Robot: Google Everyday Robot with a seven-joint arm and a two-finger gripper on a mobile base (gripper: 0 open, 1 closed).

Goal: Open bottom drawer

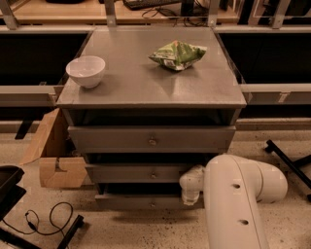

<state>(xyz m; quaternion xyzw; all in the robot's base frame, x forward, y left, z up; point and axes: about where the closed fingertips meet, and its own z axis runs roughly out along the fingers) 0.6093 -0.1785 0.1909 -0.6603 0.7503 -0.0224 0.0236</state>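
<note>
The white gripper (191,191) is held at the right end of the shallow grey, round-knobbed bottom drawer (131,202); its state cannot be told.

You have on view: speckled pale floor (146,228); grey metal cabinet (146,82), centre; open cardboard box (56,168) just beside its left side; looped black cable (46,219), front left; black frame leg (286,163), right; wooden worktop (73,8) along the back; warm, dim light.

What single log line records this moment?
gripper: by right end of narrow grey brass-knobbed bottom drawer | white bowl: on cabinet top
</note>
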